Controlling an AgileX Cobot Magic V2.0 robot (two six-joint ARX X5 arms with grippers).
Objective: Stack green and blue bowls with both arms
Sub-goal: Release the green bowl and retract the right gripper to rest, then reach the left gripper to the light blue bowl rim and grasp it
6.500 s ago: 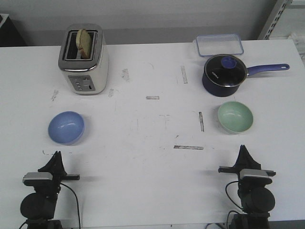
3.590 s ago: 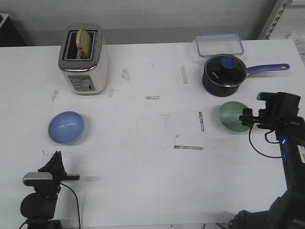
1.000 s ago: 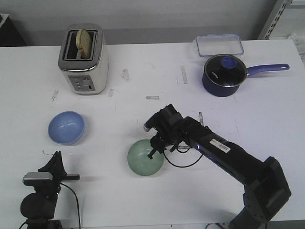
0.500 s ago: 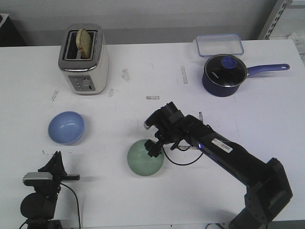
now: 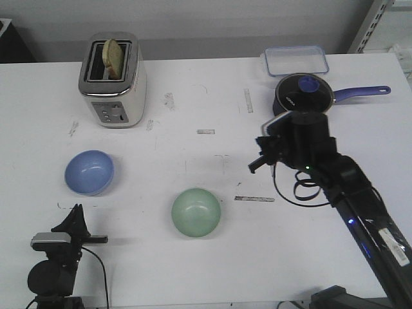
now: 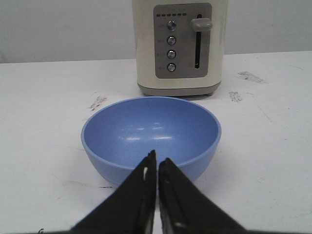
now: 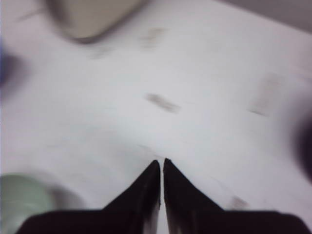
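Note:
The green bowl (image 5: 196, 212) stands upright on the white table (image 5: 193, 270) at the front middle, free of both arms. It shows blurred at the edge of the right wrist view (image 7: 22, 200). The blue bowl (image 5: 89, 172) sits at the left, just beyond my parked left gripper (image 5: 77, 210). In the left wrist view that bowl (image 6: 151, 129) fills the middle, right ahead of the left gripper (image 6: 157, 159), which is shut and empty. My right gripper (image 5: 252, 168) hangs raised to the right of the green bowl, apart from it. Its jaws (image 7: 162, 164) are shut on nothing.
A cream toaster (image 5: 114, 80) with bread in its slot stands at the back left, behind the blue bowl (image 6: 178, 48). A dark navy saucepan (image 5: 302, 96) with a long handle and a clear lidded container (image 5: 296, 60) stand at the back right.
The right arm carried the green bowl from the right side to the front middle and let it go. It has now lifted away to the right. The left arm has not moved.

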